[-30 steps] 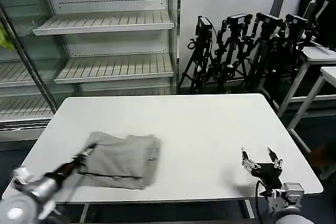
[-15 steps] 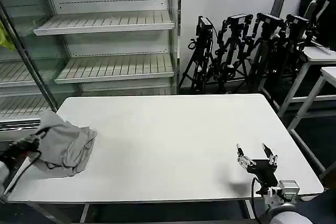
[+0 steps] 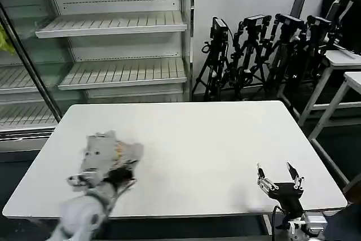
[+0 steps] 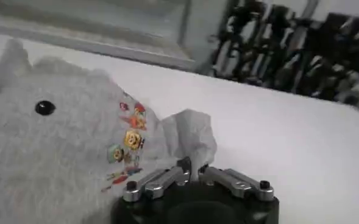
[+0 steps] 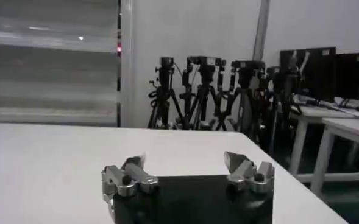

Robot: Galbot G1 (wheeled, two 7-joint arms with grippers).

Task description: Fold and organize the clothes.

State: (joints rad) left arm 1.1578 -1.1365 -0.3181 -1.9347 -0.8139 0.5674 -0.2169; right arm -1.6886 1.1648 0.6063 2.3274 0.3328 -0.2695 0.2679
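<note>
Black camera tripods (image 3: 265, 55) and grey shelving (image 3: 113, 26) stood beyond the white table (image 3: 214, 139). The left gripper (image 4: 192, 172), fingers pinched on the bunched light grey T-shirt (image 3: 104, 153), sat near-left; the right gripper (image 3: 278, 175) hovered spread near-right.

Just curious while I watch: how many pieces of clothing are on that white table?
1. A single bunched grey T-shirt lies near the table's left front, pinched in the left gripper. Its folds could hide another piece, but none shows.
</note>
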